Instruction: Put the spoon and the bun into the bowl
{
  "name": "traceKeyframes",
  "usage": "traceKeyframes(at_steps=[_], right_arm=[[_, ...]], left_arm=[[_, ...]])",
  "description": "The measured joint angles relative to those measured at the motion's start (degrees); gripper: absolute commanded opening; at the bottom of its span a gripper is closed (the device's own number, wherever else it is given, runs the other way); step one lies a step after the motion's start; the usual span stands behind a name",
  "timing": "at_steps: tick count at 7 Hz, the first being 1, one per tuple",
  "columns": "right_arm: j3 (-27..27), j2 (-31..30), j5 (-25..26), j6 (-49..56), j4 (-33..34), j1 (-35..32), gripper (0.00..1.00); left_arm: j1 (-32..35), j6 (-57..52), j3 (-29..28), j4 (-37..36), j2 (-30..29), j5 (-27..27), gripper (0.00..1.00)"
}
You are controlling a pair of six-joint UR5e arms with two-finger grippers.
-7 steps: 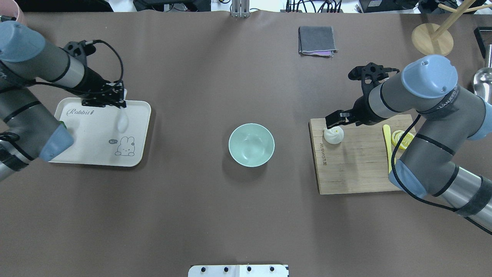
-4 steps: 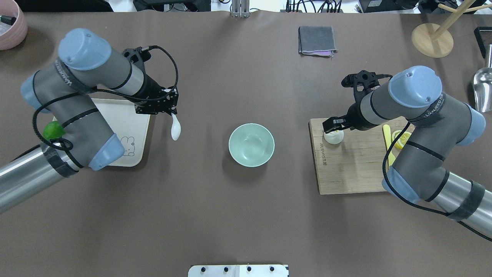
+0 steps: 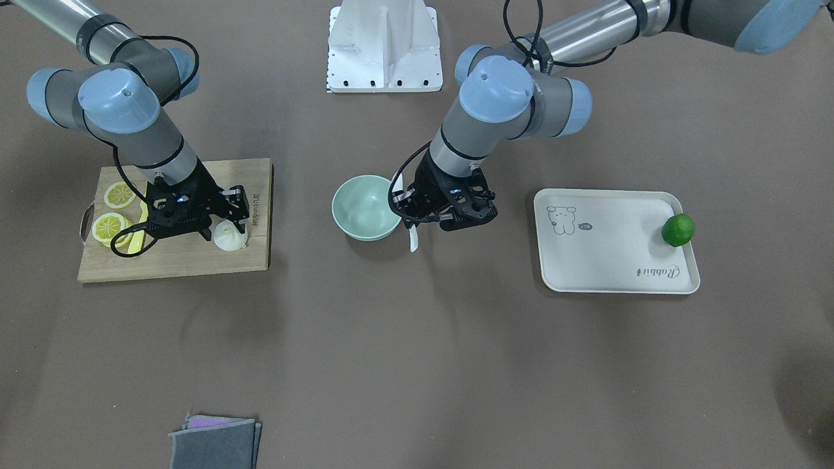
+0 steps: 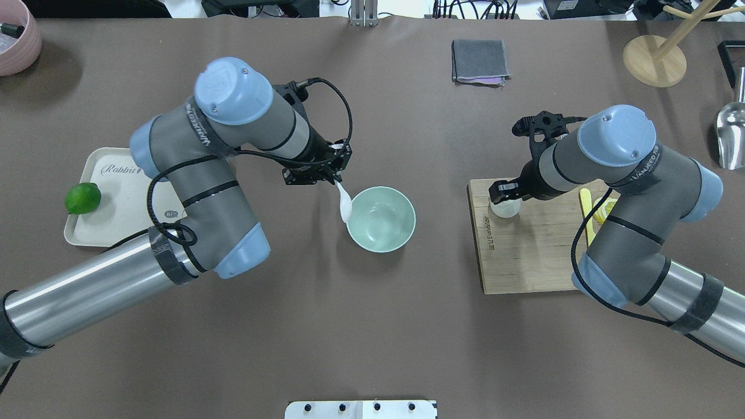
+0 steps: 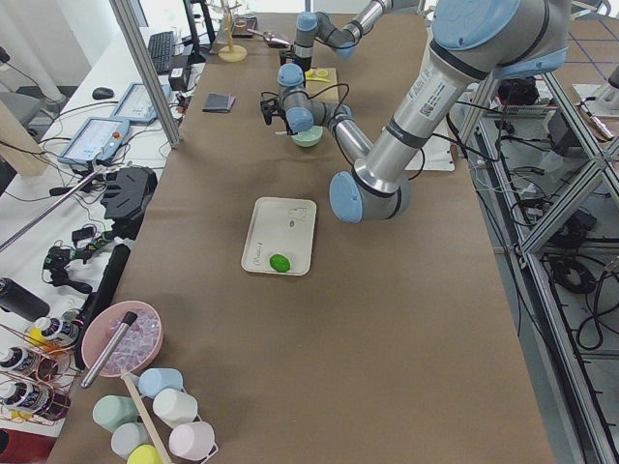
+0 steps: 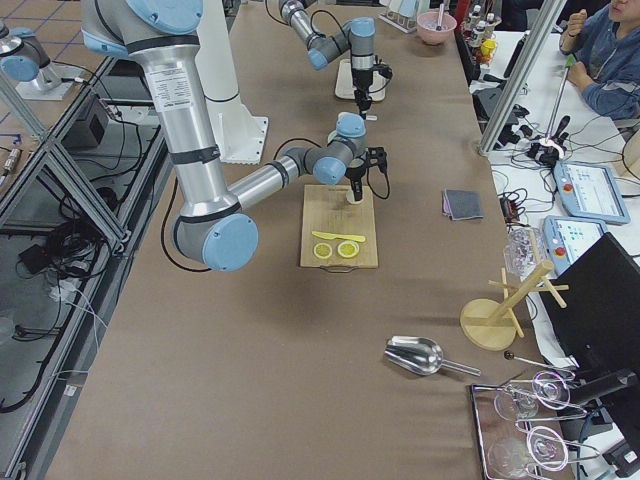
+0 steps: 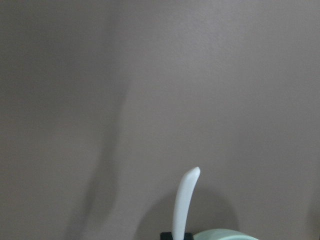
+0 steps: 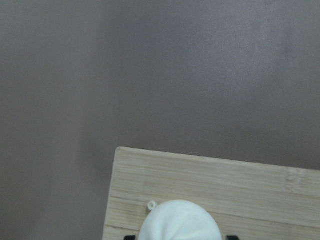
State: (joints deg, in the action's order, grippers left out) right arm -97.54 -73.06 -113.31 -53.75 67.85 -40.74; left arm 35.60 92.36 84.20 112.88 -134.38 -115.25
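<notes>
The white spoon (image 4: pixel 345 203) hangs scoop-down from my left gripper (image 4: pixel 336 181), which is shut on its handle. The scoop is at the left rim of the mint-green bowl (image 4: pixel 381 219), at table centre. In the front view the spoon (image 3: pixel 412 241) hangs beside the bowl (image 3: pixel 365 207). The left wrist view shows the spoon (image 7: pixel 186 200) above the bowl's rim (image 7: pixel 225 234). The white bun (image 4: pixel 505 208) sits on the wooden cutting board (image 4: pixel 535 256). My right gripper (image 4: pixel 505 195) is low over it, open, with a finger on each side. The bun (image 8: pixel 180 222) fills the bottom of the right wrist view.
A cream tray (image 4: pixel 110 192) with a green lime (image 4: pixel 82 198) lies at the left. A yellow knife (image 4: pixel 588 215) and lemon slices (image 4: pixel 608 209) are on the board. A grey cloth (image 4: pixel 479 61), a pink bowl (image 4: pixel 17 35) and a wooden stand (image 4: pixel 655 58) are at the far edge.
My left arm has carried the spoon from the tray rightward to the bowl's left rim. My right gripper has moved a little left and down over the bun.
</notes>
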Motion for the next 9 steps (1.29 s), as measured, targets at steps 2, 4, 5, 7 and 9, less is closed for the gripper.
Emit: traceKeyframes(at_steps=[2,4,5,7,9], right_arm=[[0.63,0.47,-0.27,-0.15,0.0,0.1,0.0],[0.39,0.63,-0.64,-0.21,0.06,0.12,0.0],[0.02,1.02,-0.8,-0.23,0.08,0.05,0.0],[-0.22,3.05,-0.93,-1.0,0.32,-0.18,0.0],[-0.2,6.4,-0.95,-3.88,0.84,-0.26,0.0]], left_arm=[[-0.64,1.02,-1.58,0.03,-1.83,0.74,0.0],[-1.56,1.24,-4.11,0.43,-3.78,2.9,0.64],[-2.14,1.29,-4.69,0.69,-4.14,4.1,0.98],[-2.7,1.36,-4.64,0.81,-4.24,4.79,0.99],[-2.48,1.31,-2.81,0.62,-3.93,4.73,0.99]])
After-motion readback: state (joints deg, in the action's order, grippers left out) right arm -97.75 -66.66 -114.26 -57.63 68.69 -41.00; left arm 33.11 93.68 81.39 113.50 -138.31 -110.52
